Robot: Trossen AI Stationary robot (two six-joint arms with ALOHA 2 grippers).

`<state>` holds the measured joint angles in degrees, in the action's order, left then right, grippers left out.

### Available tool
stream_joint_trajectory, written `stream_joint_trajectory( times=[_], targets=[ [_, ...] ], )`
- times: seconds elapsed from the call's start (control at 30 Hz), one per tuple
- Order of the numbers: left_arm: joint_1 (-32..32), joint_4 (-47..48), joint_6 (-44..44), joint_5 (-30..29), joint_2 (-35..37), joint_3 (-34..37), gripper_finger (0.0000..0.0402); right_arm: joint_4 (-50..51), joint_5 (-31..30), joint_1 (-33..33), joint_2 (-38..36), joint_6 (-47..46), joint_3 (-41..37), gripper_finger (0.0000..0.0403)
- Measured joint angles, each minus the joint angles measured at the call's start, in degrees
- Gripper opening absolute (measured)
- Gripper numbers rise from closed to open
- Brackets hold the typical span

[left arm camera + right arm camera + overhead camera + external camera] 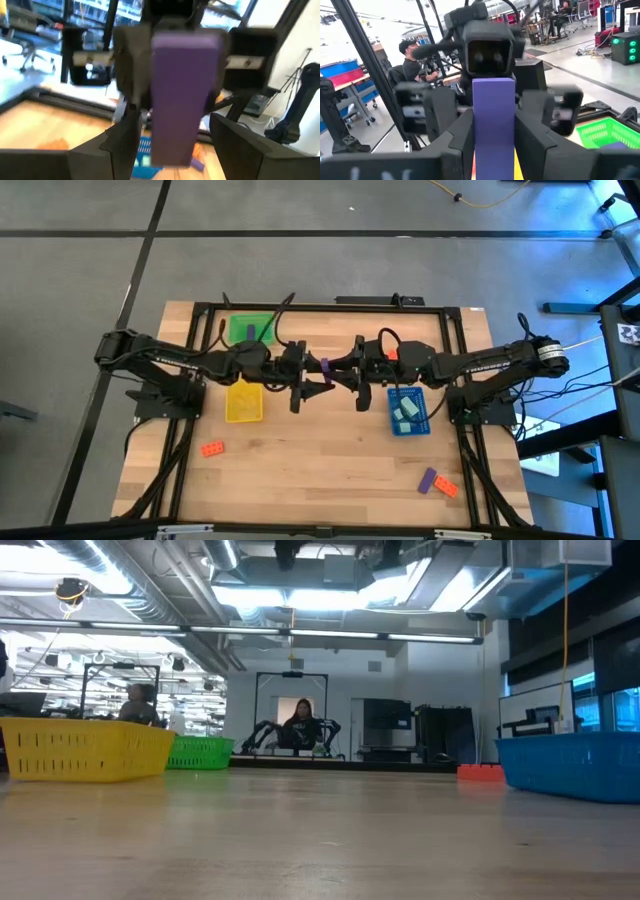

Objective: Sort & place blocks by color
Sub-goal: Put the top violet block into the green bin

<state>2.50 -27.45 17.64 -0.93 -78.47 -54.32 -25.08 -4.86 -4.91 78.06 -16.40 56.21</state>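
Wood table (330, 465), 3 trays (244, 401), loose blocks (212, 448) near front edge

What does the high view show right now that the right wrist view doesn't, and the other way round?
Only the high view shows the blue tray with light teal blocks, and loose blocks: an orange-red block and a purple block. Only the right wrist view shows a person seated beyond the table. Both show the green tray, the yellow tray, and the purple block gripped by the right gripper, with the left gripper facing it.
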Motion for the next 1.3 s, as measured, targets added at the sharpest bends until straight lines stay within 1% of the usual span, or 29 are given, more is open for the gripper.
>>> stream_joint_trajectory(
  times=[0.1,0.2,0.3,0.43,0.53,0.57,0.63,0.77,0.87,0.93,1.0,1.13,1.23,1.3],
  targets=[
    [0.0,-0.1,-0.4,-1.1,0.0,-0.1,0.0222,-0.1,0.0,0.0,0.0,0.0,0.0,0.0106],
    [-0.6,-0.1,1.8,-1.2,0.0,-0.1,0.0202,-0.5,0.0,0.0,0.0,0.0,0.0,0.0106],
    [-0.8,0.5,2.7,-0.6,0.0,-0.1,0.0163,-0.7,-0.2,0.0,0.0,0.0,0.0,0.0106],
    [-0.8,0.8,1.7,0.1,0.0,-0.1,0.0096,-0.6,0.4,0.0,0.0,-0.4,0.0,0.0106],
    [-1.0,1.6,1.3,0.9,0.1,-0.1,0.0094,0.0,0.5,0.1,0.0,-1.1,0.0,0.0106],
    [-1.1,1.7,1.3,0.9,0.2,-0.1,0.0094,0.1,0.5,0.1,0.0,-1.3,0.0,0.0111],
    [-1.5,2.1,1.0,1.3,0.2,-0.1,0.0094,0.7,0.6,0.1,0.0,-1.7,0.0,0.0142],
    [-2.9,4.6,0.8,1.8,1.7,0.0,0.0094,2.0,-0.4,0.0,-1.0,-4.2,0.0,0.0237],
    [-3.9,9.9,-1.2,1.5,4.4,0.0,0.0094,6.6,-0.3,0.5,-4.3,-3.3,0.0,0.0297],
    [-4.4,13.7,-2.9,0.2,6.7,0.0,0.0094,11.0,-1.0,1.0,-7.5,-2.7,0.0,0.0322],
    [-4.8,17.6,-3.9,-1.5,10.1,0.6,0.0094,15.7,-2.4,1.8,-10.8,-2.6,0.0,0.0332],
    [-4.9,18.7,-5.0,-4.9,17.9,4.3,0.0094,25.1,-4.3,2.5,-16.4,-2.6,0.0,0.0331],
    [-4.5,18.5,-4.8,-8.4,24.6,8.4,0.0094,30.2,-4.9,2.5,-19.5,-2.8,0.0,0.0327],
    [-4.1,18.7,-4.7,-9.5,29.1,11.6,0.0094,33.5,-5.0,2.4,-21.3,-3.2,-0.1,0.0326]
  ],
)
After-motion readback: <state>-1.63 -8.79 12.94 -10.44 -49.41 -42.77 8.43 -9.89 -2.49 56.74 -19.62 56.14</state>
